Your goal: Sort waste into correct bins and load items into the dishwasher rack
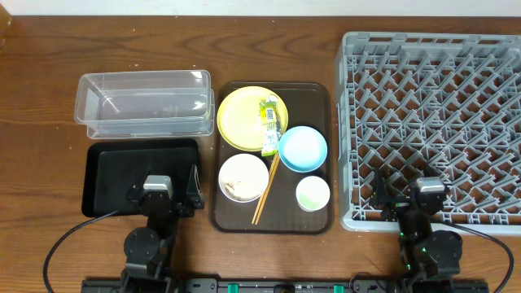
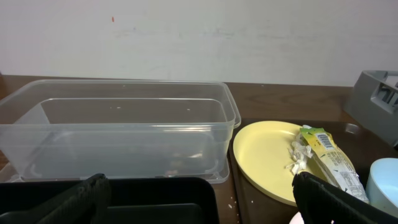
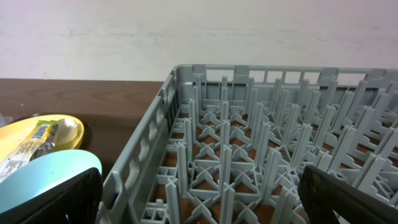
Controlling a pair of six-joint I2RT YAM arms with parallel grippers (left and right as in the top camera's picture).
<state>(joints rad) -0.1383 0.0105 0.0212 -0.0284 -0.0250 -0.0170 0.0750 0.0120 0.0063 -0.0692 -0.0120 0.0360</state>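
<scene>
Brown serving tray [image 1: 226, 213] at centre holds yellow plate [image 1: 240, 114] w/ green wrapper [image 1: 269, 126] on it, blue bowl [image 1: 303, 149], white bowl [image 1: 242, 177], small cup [image 1: 313, 194] & chopsticks [image 1: 266, 191]. Clear tub [image 1: 142, 76] & black tray [image 1: 110, 175] sit left, grey rack [image 1: 431, 89] right. Left gripper [image 1: 167, 195] over black tray, right gripper [image 1: 419, 203] over rack's near edge; both jaws spread wide, holding nothing.

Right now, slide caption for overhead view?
Brown tray of dishes, wrapper on plate; bins left, rack right; left pincer, right pincer open.
</scene>
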